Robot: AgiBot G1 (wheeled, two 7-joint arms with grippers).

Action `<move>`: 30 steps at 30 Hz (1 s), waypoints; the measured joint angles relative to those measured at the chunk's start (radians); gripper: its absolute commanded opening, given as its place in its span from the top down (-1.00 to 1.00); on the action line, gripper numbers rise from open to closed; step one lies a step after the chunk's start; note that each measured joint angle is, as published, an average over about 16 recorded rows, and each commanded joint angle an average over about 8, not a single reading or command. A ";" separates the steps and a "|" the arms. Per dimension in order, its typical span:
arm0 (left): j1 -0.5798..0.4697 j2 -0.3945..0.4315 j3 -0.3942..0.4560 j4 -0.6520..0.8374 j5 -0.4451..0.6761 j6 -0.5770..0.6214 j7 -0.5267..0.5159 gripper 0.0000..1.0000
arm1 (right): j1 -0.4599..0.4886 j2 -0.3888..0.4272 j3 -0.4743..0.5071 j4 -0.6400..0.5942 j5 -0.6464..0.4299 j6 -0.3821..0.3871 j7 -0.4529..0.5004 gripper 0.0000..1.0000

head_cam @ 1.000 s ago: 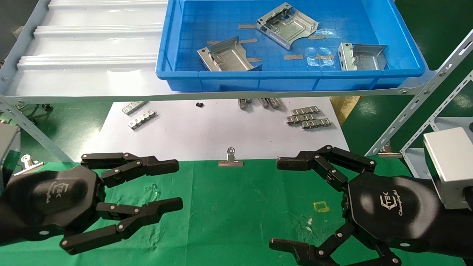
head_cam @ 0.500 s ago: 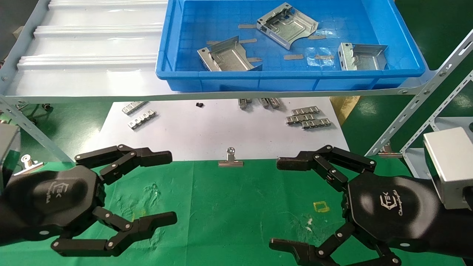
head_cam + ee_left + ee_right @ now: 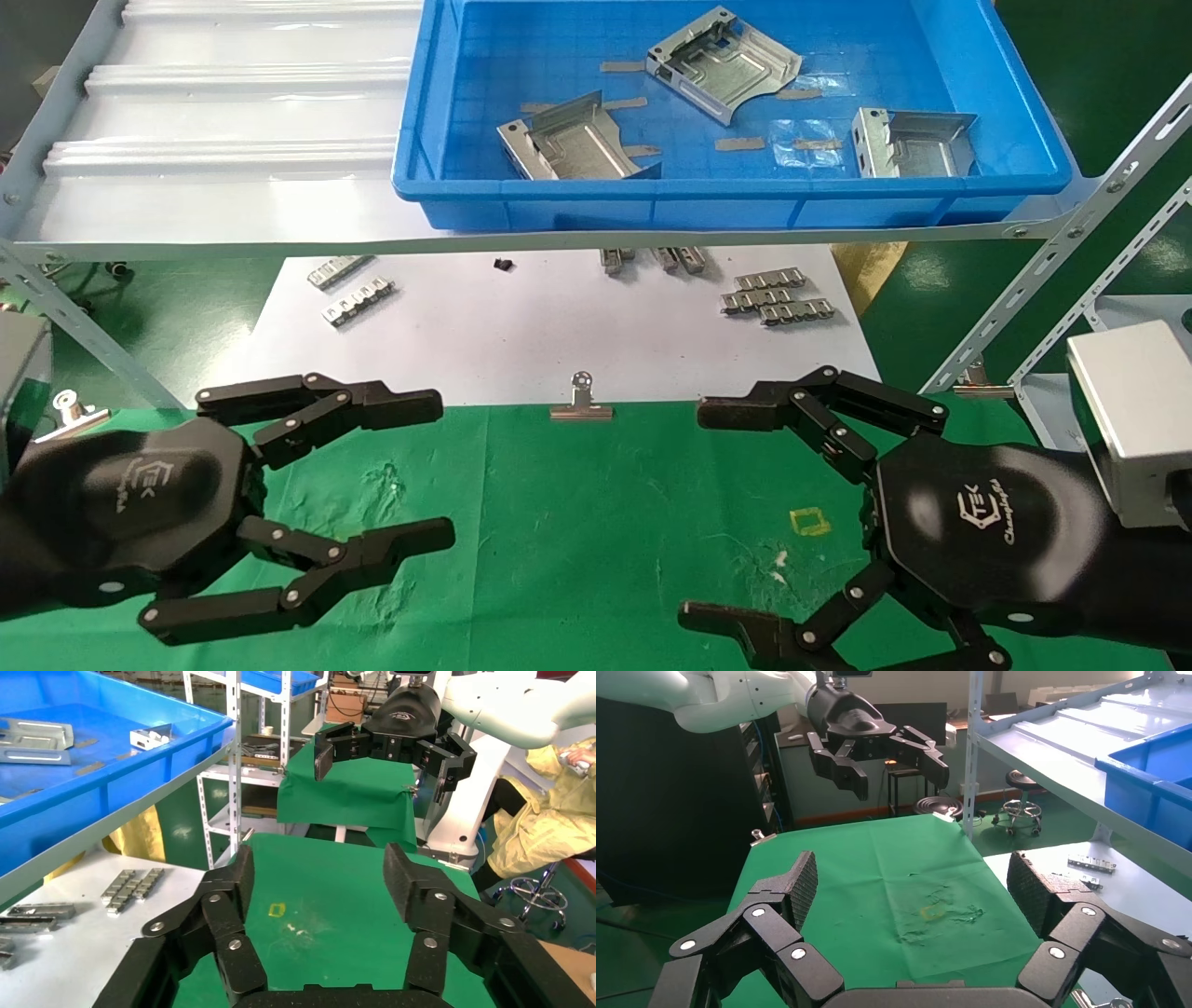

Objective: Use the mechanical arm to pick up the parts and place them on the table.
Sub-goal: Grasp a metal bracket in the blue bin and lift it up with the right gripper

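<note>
Three silver sheet-metal parts lie in the blue tray on the shelf: one at the front left, one at the back, one at the right. Two of them also show in the left wrist view. My left gripper hovers open and empty over the left of the green cloth table. My right gripper hovers open and empty over the table's right side. Each wrist view shows its own open fingers, left and right, over bare cloth.
The tray stands on a pale grey ribbed shelf above a white sheet with small ribbed metal strips. A binder clip lies at the cloth's far edge. Slotted shelf uprights slant at the right. A yellow square outline marks the cloth.
My left gripper's fingers spread wider, then drew in a little; they stand wider apart than one second ago. The right gripper and the parts have not moved.
</note>
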 measured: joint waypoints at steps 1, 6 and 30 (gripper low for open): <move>0.000 0.000 0.000 0.000 0.000 0.000 0.000 1.00 | 0.000 0.000 0.000 0.000 0.000 0.000 0.000 -1.00; 0.000 0.000 0.000 0.000 0.000 0.000 0.000 1.00 | 0.000 0.000 0.000 0.000 0.000 0.000 0.000 -1.00; 0.000 0.000 0.000 0.000 0.000 0.000 0.000 1.00 | 0.053 -0.017 0.011 -0.038 -0.019 0.038 -0.017 -1.00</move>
